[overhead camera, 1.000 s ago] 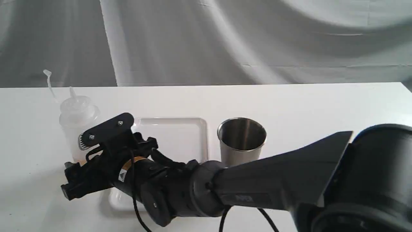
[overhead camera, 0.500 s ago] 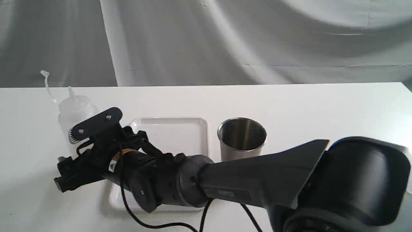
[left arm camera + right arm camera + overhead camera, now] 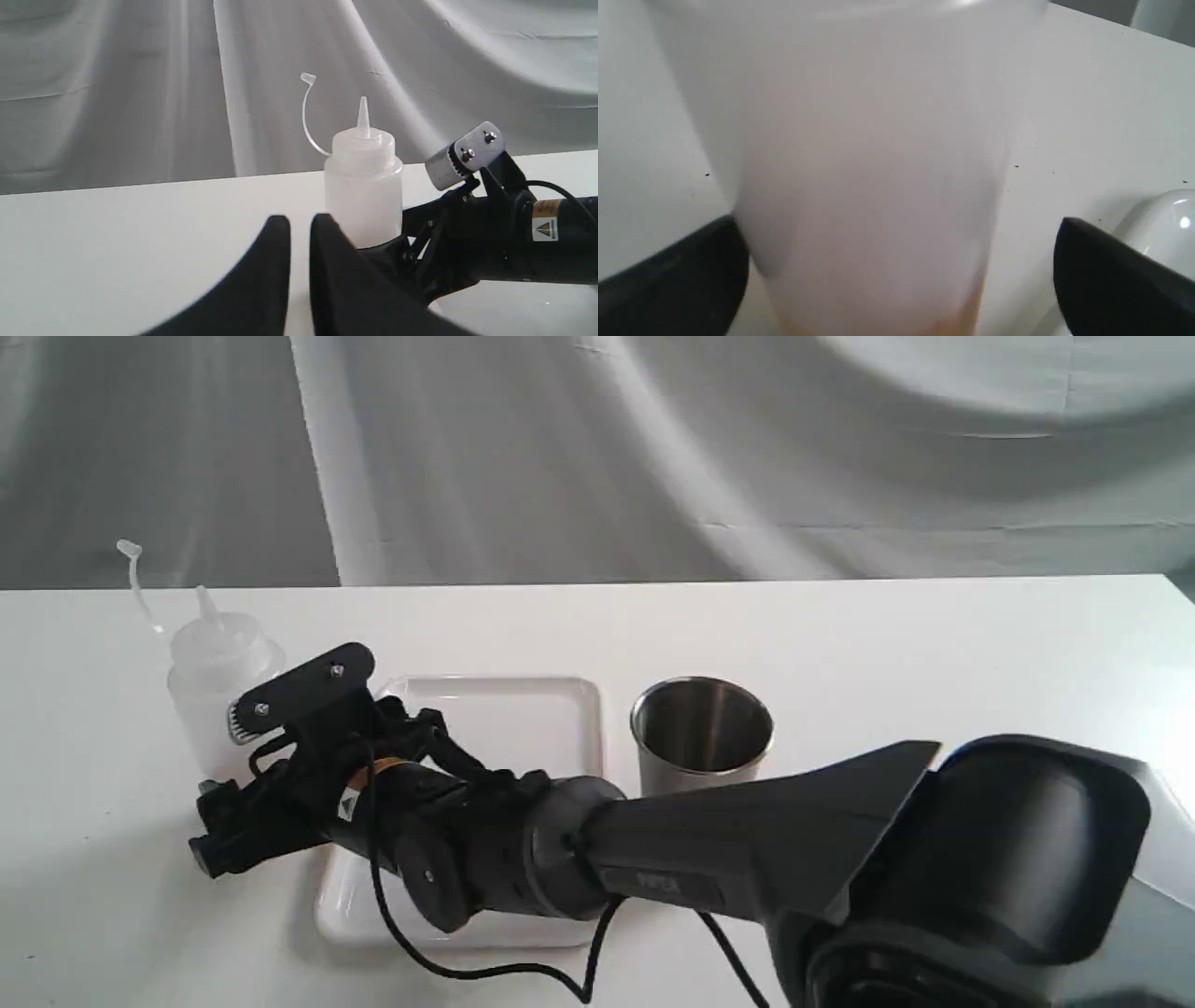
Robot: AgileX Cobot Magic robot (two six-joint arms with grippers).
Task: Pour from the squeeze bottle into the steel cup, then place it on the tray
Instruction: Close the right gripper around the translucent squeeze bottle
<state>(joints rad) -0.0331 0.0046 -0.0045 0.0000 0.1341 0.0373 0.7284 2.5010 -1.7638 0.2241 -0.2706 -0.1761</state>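
My R pincer (image 3: 901,224) was spread around the upright squeeze bottle (image 3: 213,686) on the bench (image 3: 887,635), w/ L pincer (image 3: 301,221) nearly pressed together.

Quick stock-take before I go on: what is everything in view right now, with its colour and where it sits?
squeeze bottle: one, translucent white with a little amber liquid at the bottom, upright on the table at the exterior view's left, nozzle uncapped
tray: one, glossy white, on the table between bottle and cup
steel cup: one, brushed steel, upright just right of the tray
table: one, white
backdrop cloth: one, grey, behind the table
right gripper: one, black, open, fingers either side of the bottle's lower body
left gripper: one, black, jaws close together, holding nothing
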